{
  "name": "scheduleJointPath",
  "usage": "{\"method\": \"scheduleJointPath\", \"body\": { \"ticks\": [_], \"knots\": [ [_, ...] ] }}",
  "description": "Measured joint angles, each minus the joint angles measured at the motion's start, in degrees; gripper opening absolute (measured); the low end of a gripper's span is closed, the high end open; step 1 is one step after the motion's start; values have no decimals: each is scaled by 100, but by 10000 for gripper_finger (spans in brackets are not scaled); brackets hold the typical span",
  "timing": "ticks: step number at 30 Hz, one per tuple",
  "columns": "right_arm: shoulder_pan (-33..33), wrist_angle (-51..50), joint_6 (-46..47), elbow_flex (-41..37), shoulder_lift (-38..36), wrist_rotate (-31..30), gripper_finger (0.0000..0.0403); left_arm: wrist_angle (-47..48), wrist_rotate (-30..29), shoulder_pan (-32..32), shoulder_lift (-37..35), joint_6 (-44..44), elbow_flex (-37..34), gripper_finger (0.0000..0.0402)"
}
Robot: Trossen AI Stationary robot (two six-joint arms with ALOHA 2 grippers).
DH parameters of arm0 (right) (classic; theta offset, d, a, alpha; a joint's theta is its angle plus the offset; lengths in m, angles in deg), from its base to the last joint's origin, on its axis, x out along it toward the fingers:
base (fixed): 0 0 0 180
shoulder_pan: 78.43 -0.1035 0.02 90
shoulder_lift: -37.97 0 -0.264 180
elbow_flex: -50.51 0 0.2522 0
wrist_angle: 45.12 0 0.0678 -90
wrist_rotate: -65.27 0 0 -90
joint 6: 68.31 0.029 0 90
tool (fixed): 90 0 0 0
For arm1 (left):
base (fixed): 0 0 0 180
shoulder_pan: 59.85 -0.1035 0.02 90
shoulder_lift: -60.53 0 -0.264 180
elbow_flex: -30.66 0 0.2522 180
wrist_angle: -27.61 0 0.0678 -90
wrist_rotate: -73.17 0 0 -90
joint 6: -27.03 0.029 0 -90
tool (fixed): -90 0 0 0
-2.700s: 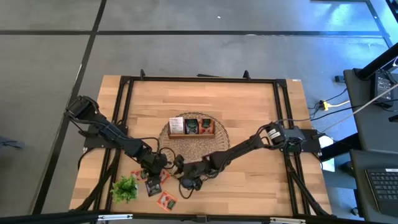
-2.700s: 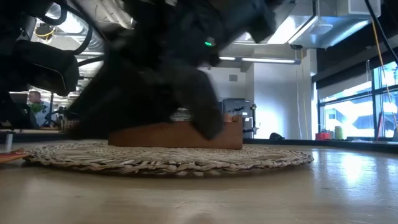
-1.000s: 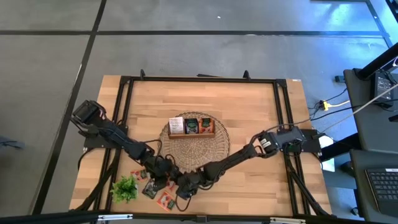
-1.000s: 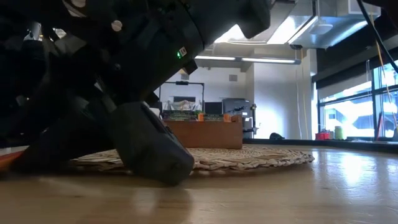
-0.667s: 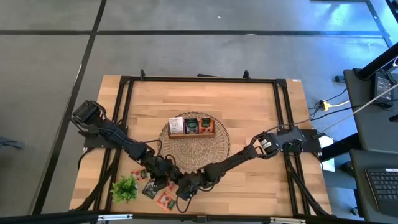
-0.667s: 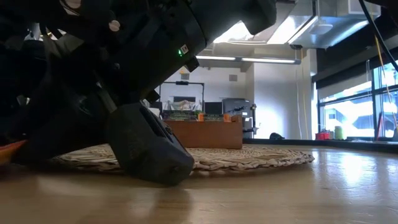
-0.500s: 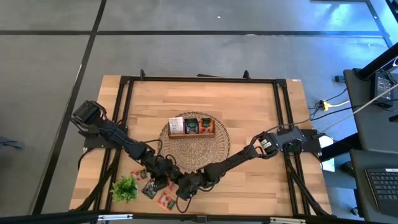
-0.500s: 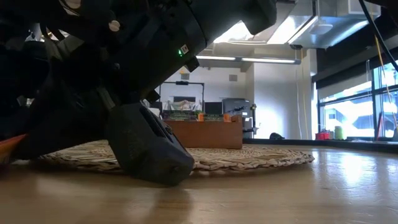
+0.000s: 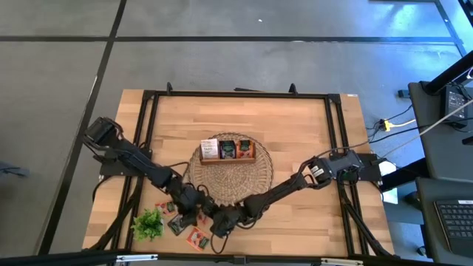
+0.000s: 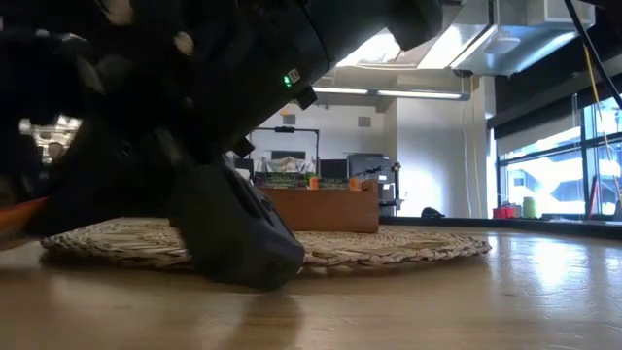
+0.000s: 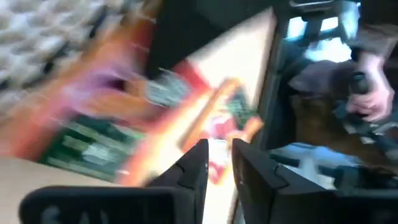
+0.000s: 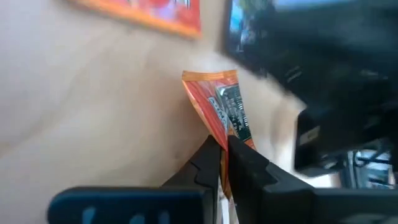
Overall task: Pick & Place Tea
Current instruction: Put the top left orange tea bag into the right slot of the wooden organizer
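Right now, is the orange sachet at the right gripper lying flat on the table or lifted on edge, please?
Lifted on edge: the right gripper pinches the orange sachet, which stands up from the table.

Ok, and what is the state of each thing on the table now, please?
right gripper: jaws shut on the orange sachet, which is tilted.
left gripper: low, close beside the right one.
wooden tray: on the wicker mat, three compartments filled.
red sachet: flat on the table, free.
bushy plant: standing on the table.
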Motion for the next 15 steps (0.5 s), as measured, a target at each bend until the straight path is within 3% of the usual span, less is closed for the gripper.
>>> {"method": "scheduleJointPath", "body": {
  "ticks": [7, 12, 15],
  "knots": [
    [-27, -253, -49, 16, -403, -582, 22, 253, -107, -137, -1134, 46, 0, 68],
    [-17, -1050, 80, -32, -610, -489, 20, 306, -472, -376, -1778, 433, 43, 69],
    [-4, -1656, 451, 26, -942, -750, 21, -75, -648, -552, -2276, 831, 36, 71]
  ]
}}
